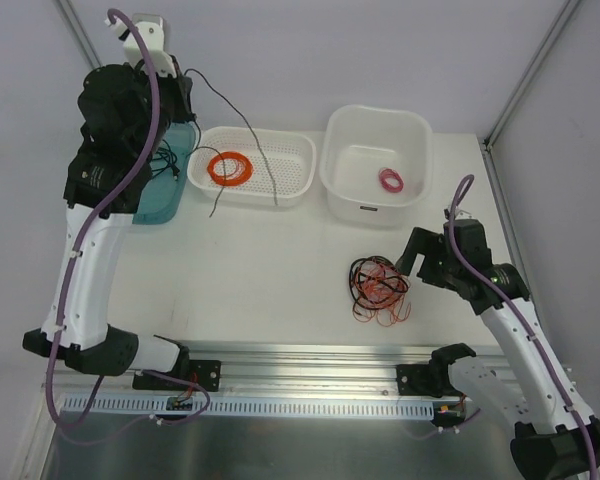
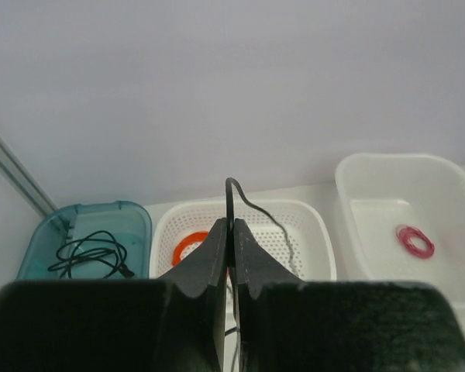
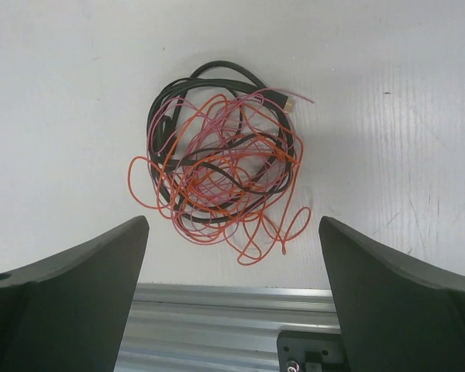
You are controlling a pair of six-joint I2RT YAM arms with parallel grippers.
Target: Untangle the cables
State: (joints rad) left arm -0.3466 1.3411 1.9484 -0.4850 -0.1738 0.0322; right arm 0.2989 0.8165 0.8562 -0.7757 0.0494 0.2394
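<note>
Three containers line the far edge of the white tabletop. A teal bin at 10 o'clock holds a loose black cord, a perforated white basket at 11 o'clock a neat orange coil, a white tub at 1 o'clock a small pink coil.

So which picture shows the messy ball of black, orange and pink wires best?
The right wrist view: the loose tangle of black, orange and pink wires fills the middle, loops clear. The top external view shows it small on the white table. The left wrist view misses it.
</note>
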